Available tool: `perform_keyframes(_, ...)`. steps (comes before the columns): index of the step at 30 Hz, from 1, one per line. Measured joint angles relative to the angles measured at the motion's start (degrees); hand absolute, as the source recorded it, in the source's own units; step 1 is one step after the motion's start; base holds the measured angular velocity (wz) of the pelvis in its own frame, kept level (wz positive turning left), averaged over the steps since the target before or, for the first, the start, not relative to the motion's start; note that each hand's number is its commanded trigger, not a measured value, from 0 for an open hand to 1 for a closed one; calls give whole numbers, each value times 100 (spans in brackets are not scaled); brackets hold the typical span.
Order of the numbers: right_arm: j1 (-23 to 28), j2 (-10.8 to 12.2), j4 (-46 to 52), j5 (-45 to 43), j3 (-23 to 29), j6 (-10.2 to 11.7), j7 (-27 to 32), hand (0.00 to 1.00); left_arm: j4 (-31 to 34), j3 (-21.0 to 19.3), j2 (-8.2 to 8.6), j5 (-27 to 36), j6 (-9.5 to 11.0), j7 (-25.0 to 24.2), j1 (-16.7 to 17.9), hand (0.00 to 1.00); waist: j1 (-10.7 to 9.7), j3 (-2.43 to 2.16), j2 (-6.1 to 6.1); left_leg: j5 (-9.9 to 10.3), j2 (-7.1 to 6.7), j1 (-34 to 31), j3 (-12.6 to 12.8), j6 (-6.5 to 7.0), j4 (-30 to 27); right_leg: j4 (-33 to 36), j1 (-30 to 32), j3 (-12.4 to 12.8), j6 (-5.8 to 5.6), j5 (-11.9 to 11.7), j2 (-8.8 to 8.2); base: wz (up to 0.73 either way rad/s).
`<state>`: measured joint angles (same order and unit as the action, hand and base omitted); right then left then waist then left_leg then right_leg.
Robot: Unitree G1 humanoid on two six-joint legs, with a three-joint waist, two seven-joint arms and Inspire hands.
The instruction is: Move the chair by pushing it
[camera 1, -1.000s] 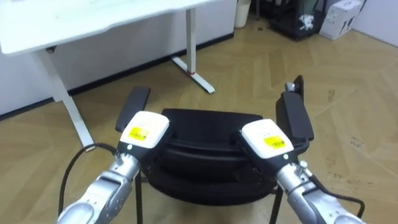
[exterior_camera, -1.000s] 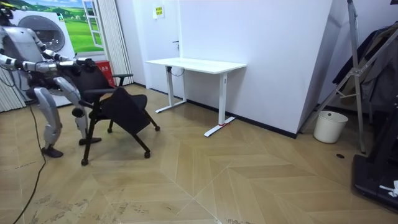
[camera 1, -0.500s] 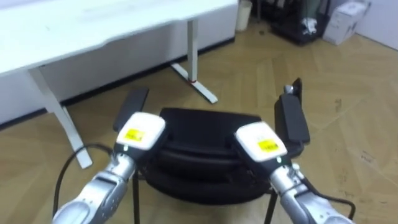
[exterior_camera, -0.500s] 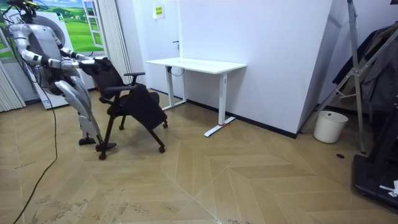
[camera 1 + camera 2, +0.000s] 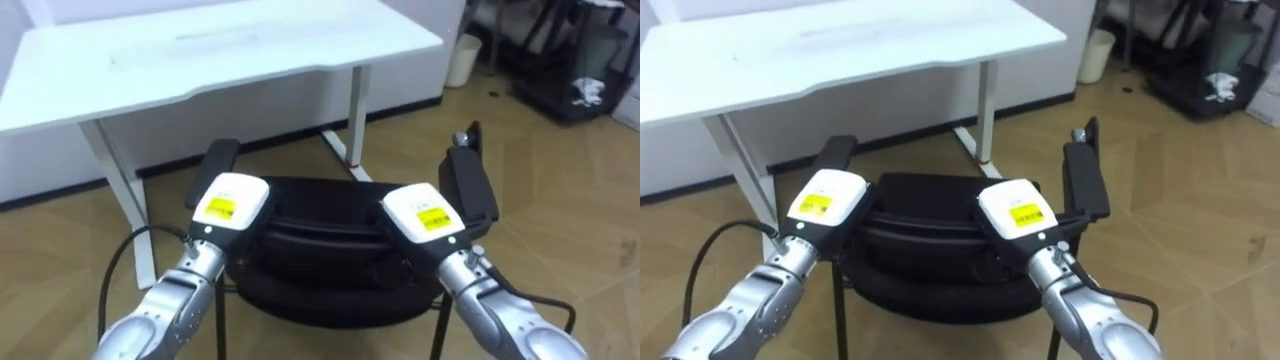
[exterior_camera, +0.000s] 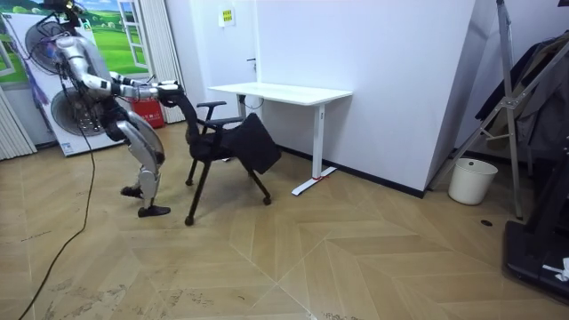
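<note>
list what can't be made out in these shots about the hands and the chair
Eye views: how the left hand and right hand meet the chair backrest is hidden under the hands' own backs.
Eye views: the chair's feet are cut off by the lower edge.
Room view: both hands at the backrest are too small to read.
Eye views: the desk is cut off by the left edge.

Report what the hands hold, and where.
Left hand and right hand meet the top of the chair's back; whether they grip it cannot be told.
</note>
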<state>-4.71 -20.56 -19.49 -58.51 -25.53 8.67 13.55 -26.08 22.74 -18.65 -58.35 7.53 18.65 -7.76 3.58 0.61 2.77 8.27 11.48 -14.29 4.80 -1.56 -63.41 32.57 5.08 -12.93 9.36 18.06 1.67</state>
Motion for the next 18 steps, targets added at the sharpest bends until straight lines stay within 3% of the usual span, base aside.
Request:
perform_keyframes(1,-15,-1,2,-1,0,2,2,100,0,0,-10,0,-3,27,0,100,6,1,23,9,-19,-74,17,-4,153,-53,-35,-17,16,14,-8,18)
perform_keyframes(4,-89,-36,10,-2,-1,8,62,100,8,-1,-10,-26,-15,199,10,100,-11,12,119,57,-133,-361,145,-37,1552,-403,-209,-153,37,32,-16,27)
perform_keyframes(8,-121,-96,115,-20,0,3,87,100,170,-2,-8,-52,-99,327,65,100,-5,-1,142,-155,-567,-395,145,-275,3715,-827,-455,-215,35,34,-7,10)
perform_keyframes(9,-86,-138,211,-34,0,-11,86,100,271,-16,-9,-82,-128,338,102,100,6,-5,152,-302,-682,-368,159,-244,4177,-929,-529,-227,23,40,-3,6)
perform_keyframes(10,-76,-154,251,-34,-2,-8,74,100,340,-32,-12,-101,-145,342,121,100,7,-6,158,-393,-733,-343,160,-202,4368,-969,-567,-225,7,48,-3,0)
perform_keyframes(12,-13,-182,382,-39,-2,-9,16,100,520,-71,-17,-137,-211,363,295,100,49,-24,160,-763,-880,-177,170,-106,4793,-1139,-757,-212,-64,86,-1,-10)
perform_keyframes(14,-8,-186,458,-44,-4,-24,5,100,599,-92,-14,-135,-222,345,305,100,112,-36,138,-925,-932,-137,178,-41,4813,-1196,-844,-194,-112,112,-4,-13)
perform_keyframes(15,-21,-209,472,-44,-3,-61,15,100,635,-109,-15,-135,-241,305,286,100,137,-37,138,-1019,-949,-127,190,77,4798,-1199,-872,-202,-176,147,-14,-9)
perform_keyframes(17,-41,-184,465,-33,-8,-105,24,100,687,-118,-16,-136,-295,205,252,100,152,-49,201,-1049,-1036,-99,236,155,4765,-1191,-920,-226,-274,205,-101,2)
perform_keyframes(18,-66,-176,471,-14,-16,-122,51,100,707,-122,-15,-136,-308,166,201,100,167,-41,254,-1011,-1105,-68,377,213,4767,-1165,-936,-303,-360,252,-202,7)
